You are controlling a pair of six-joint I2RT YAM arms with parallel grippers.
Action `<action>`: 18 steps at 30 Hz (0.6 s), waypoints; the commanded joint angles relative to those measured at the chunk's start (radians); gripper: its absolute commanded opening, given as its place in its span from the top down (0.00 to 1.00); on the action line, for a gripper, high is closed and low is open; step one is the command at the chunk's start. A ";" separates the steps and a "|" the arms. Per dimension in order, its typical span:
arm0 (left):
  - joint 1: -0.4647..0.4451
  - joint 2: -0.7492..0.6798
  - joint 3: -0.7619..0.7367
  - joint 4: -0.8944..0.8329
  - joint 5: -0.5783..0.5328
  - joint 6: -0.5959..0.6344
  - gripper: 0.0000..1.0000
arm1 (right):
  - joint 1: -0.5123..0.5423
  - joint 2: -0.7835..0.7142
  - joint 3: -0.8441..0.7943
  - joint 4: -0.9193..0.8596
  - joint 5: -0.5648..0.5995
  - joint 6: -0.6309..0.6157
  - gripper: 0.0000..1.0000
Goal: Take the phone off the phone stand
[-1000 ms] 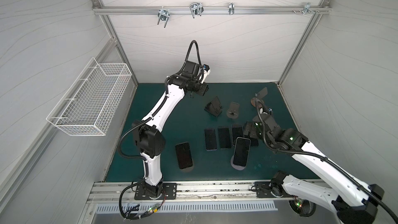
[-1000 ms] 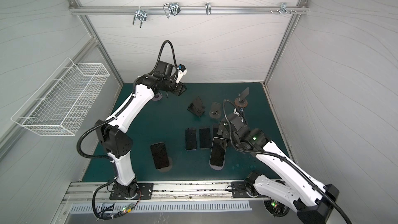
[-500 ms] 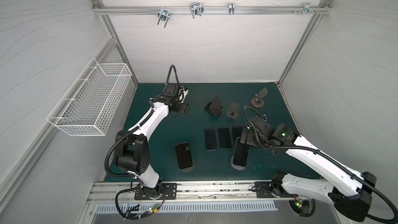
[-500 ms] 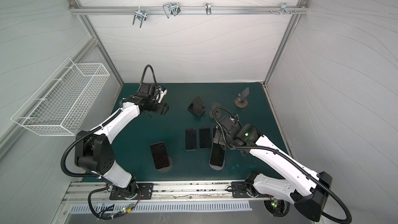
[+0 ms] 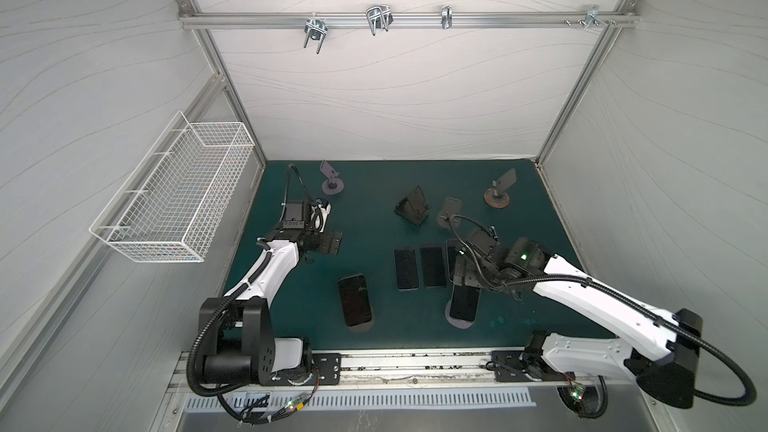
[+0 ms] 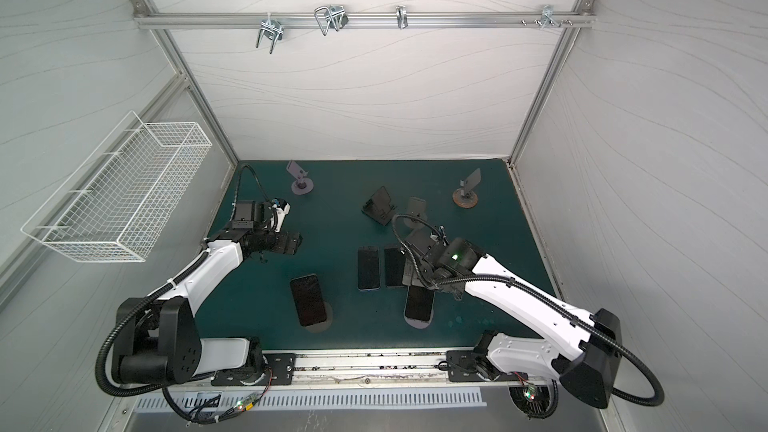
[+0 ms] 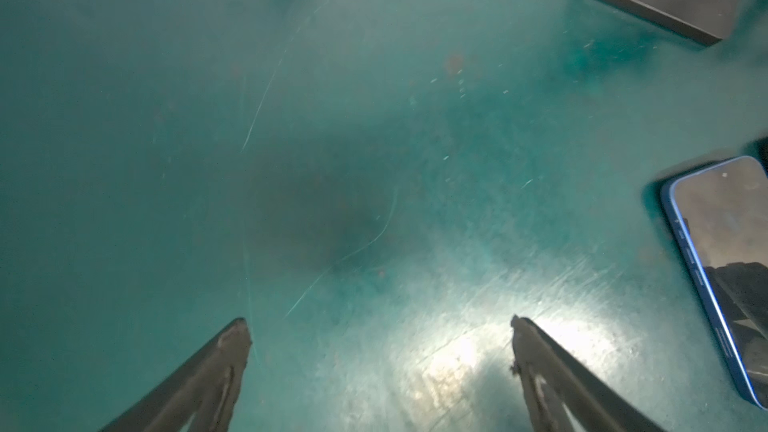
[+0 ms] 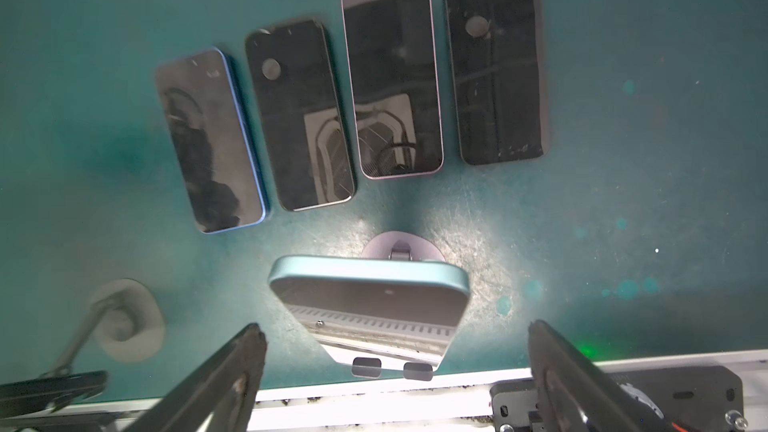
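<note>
The approach is judged in hand: the right pincer (image 8: pixel 397 332) is held spread, empty, just above the phone stand (image 8: pixel 401 245) where the phone (image 8: pixel 370 297) is propped; its edges must next be clamped.

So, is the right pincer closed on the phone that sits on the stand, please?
No, in the right wrist view the right pincer stands wide open, with clear gaps on either side of the phone on the stand.

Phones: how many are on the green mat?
6 phones: four flat in a row; one on a stand by the right hand; one on another stand, further left.
</note>
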 commanded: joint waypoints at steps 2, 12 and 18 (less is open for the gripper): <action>0.111 -0.024 -0.034 0.109 0.093 -0.006 0.00 | 0.014 0.025 -0.020 0.025 -0.010 0.019 0.01; 0.185 -0.050 -0.101 0.224 -0.012 -0.007 0.00 | 0.019 0.053 -0.074 0.078 0.016 0.050 0.01; 0.197 -0.041 -0.092 0.213 0.020 0.000 0.00 | 0.020 0.060 -0.105 0.094 0.045 0.073 0.01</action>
